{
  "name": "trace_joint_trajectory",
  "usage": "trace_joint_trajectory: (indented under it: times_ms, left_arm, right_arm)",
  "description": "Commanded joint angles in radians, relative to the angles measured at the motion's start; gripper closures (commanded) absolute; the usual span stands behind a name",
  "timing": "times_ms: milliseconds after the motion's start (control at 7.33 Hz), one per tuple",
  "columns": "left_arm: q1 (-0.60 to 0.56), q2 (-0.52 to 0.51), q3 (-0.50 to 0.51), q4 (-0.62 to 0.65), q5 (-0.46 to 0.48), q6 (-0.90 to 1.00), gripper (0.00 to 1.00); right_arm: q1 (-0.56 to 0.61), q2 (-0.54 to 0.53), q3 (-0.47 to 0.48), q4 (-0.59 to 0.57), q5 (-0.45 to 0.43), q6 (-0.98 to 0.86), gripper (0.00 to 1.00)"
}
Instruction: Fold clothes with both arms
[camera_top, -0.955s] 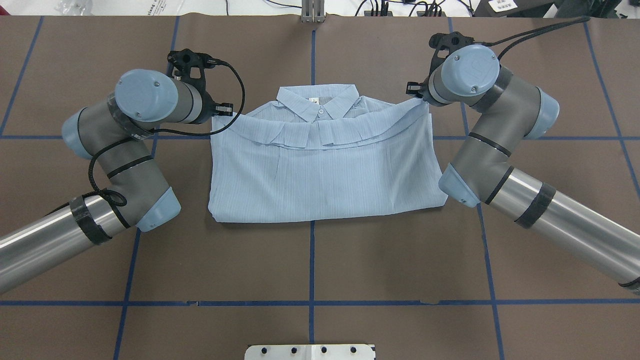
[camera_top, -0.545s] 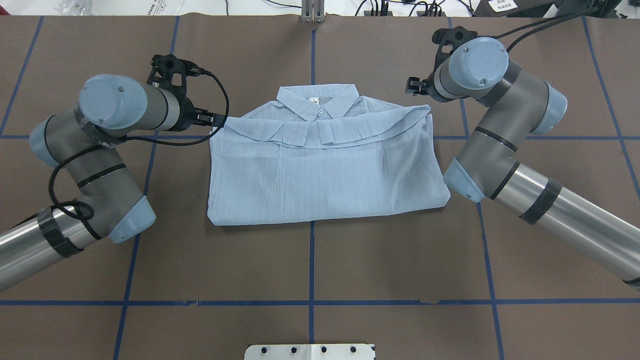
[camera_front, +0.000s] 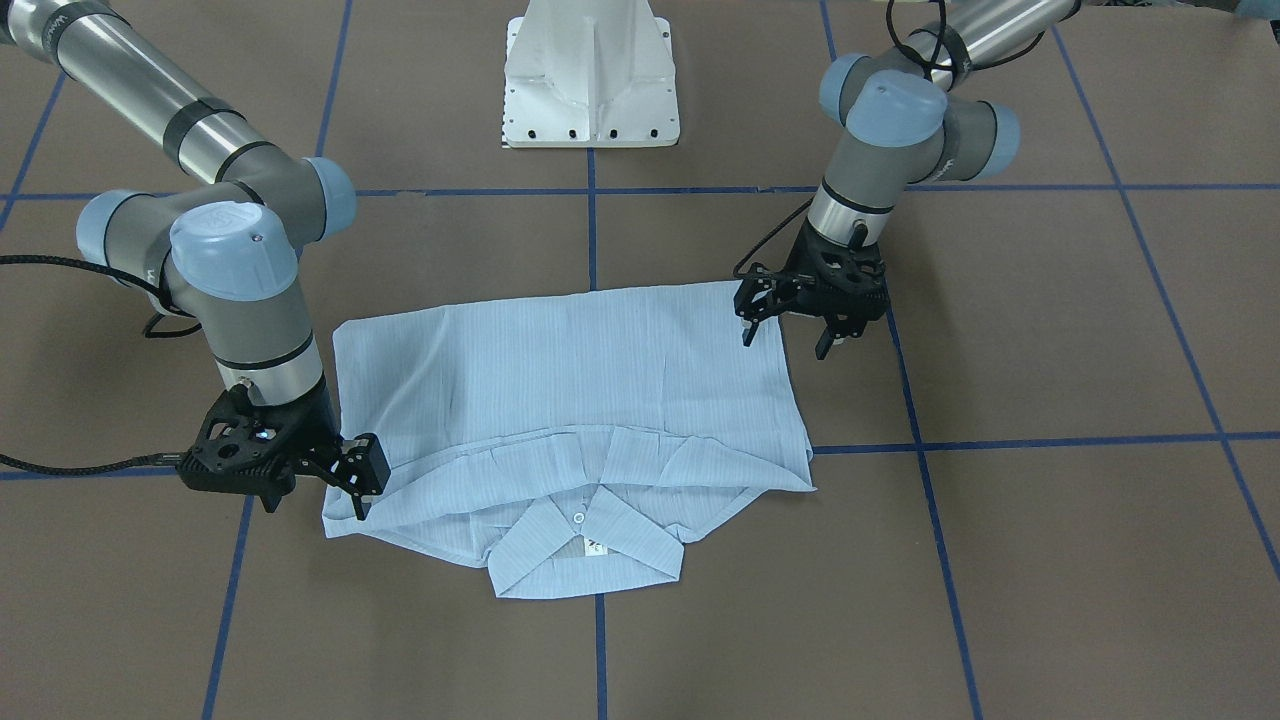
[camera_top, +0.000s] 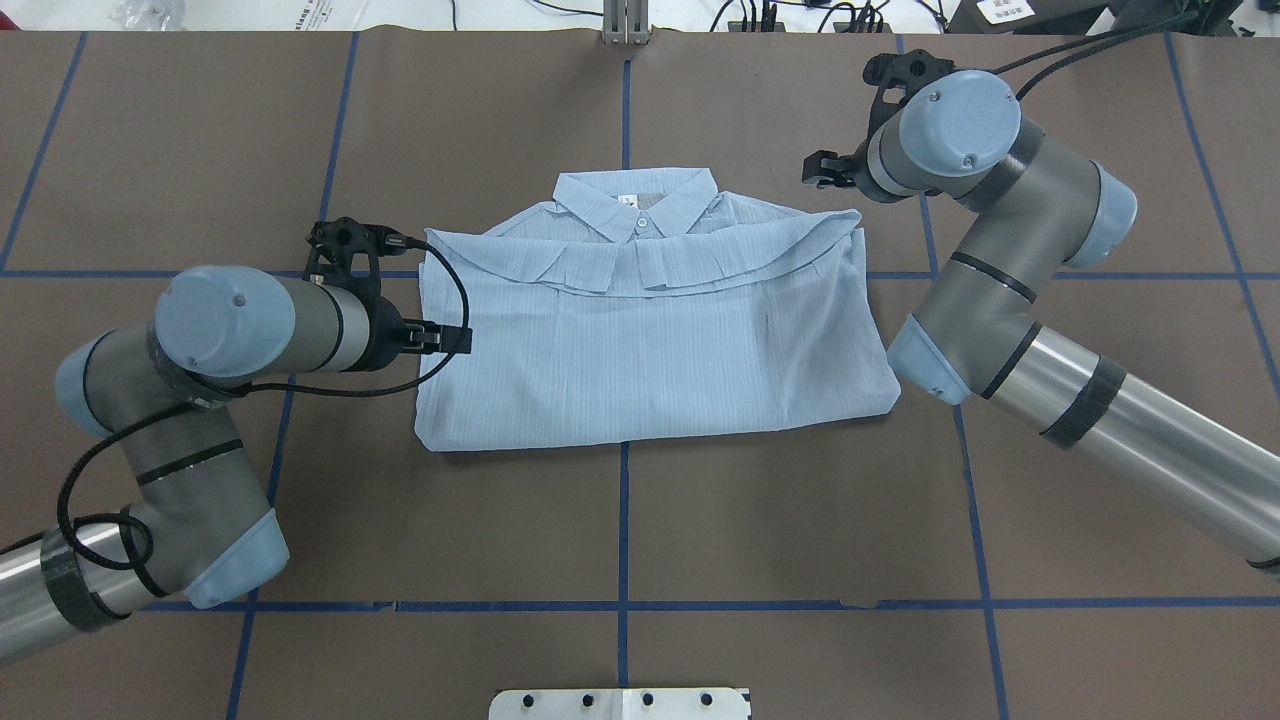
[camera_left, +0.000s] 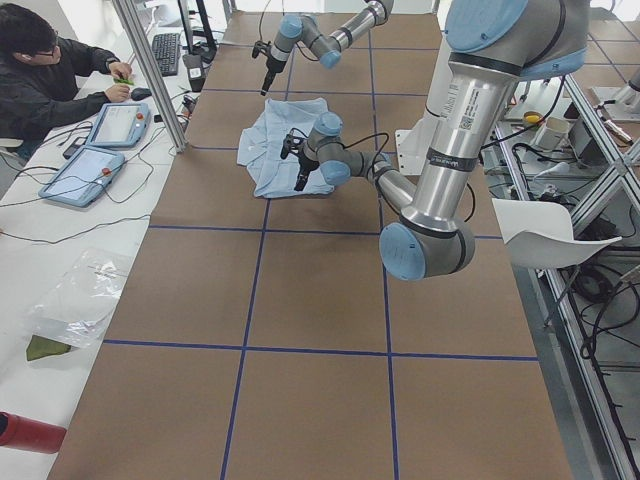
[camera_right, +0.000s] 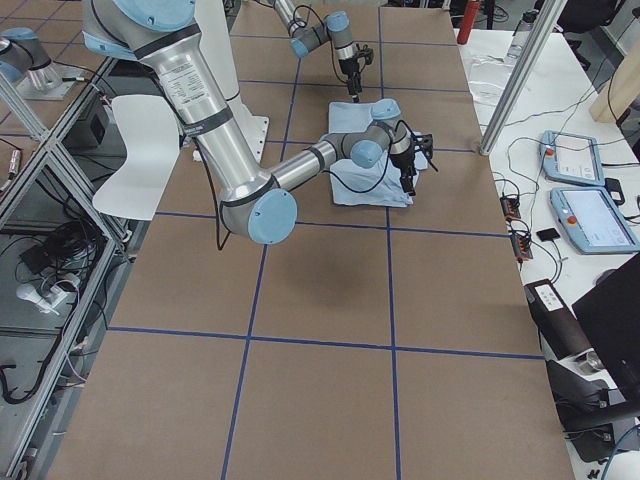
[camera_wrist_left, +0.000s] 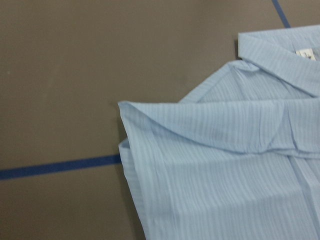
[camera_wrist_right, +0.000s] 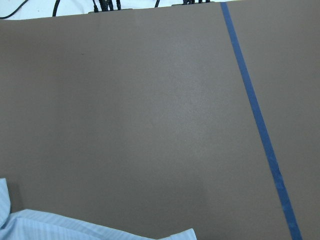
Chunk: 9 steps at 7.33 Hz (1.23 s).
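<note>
The light blue striped shirt (camera_top: 650, 350) lies folded flat mid-table, collar (camera_top: 635, 205) on the far side. It also shows in the front view (camera_front: 570, 380). My left gripper (camera_top: 415, 315) is open and empty, hovering over the shirt's left edge; the front view (camera_front: 785, 335) shows its fingers spread. My right gripper (camera_top: 845, 150) is open and empty just beyond the shirt's far right shoulder corner; in the front view (camera_front: 315, 500) it stands beside that corner. The left wrist view shows the shoulder fold (camera_wrist_left: 200, 125). The right wrist view shows only a shirt edge (camera_wrist_right: 75, 227).
The brown table cover (camera_top: 640, 530) carries blue tape grid lines (camera_top: 622, 520). The white pedestal base (camera_front: 590, 75) stands at the robot's side of the table. An operator (camera_left: 40, 70) sits with tablets (camera_left: 95, 145) beyond the far edge.
My right gripper let go of the shirt's right shoulder corner and drew slightly away. My left gripper left the left shoulder corner and moved back along the shirt's left edge toward the robot.
</note>
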Motion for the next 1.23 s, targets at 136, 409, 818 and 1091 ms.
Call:
trace_joint_trajectory:
  times_ms: [136,409,818,1091]
  left_arm:
    - [0.096,0.040,-0.023,0.001,0.046,-0.084,0.13]
    - [0.128,0.041,-0.031,0.001,0.049,-0.097,0.35]
    - [0.165,0.041,-0.052,0.003,0.053,-0.154,1.00]
    - [0.164,0.053,-0.065,0.009,0.076,-0.147,1.00]
  right_arm:
    - [0.000,-0.003,0.001,-0.001,-0.002,0.003,0.00]
    - [-0.002,-0.002,0.001,-0.001,-0.003,0.006,0.00]
    - [-0.002,-0.003,0.002,0.000,-0.003,0.008,0.00]
    - [-0.002,-0.005,0.002,0.000,-0.003,0.009,0.00]
